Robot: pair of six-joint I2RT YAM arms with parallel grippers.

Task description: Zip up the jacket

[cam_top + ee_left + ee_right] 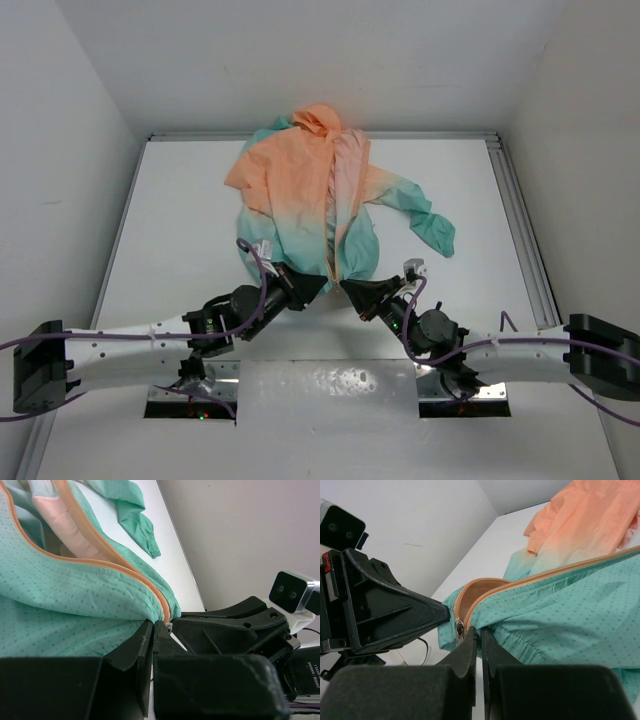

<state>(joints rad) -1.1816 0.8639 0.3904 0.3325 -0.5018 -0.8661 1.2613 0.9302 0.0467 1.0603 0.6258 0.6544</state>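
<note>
On the white table (pixel 180 220), the peach-to-teal hooded jacket (pixel 310 200) lies hem at six o'clock, left jaws and right jaws clenched on it; its orange zipper (pixel 148 584) runs toward twelve, metal slider (pixel 460 629) beside the right jaws.

Left arm (pixel 130 345), white links with black joints and a purple cable, reaches forward and inward from its base. The matching right arm (pixel 520 352) mirrors it. The black two-finger left gripper (pixel 316 284) and black two-finger right gripper (pixel 347 287) converge tip towards tip, just beside each other. Both sets of jaws are closed, each pinching the bottom hem of the thin peach-to-teal jacket (pixel 310 190).
</note>
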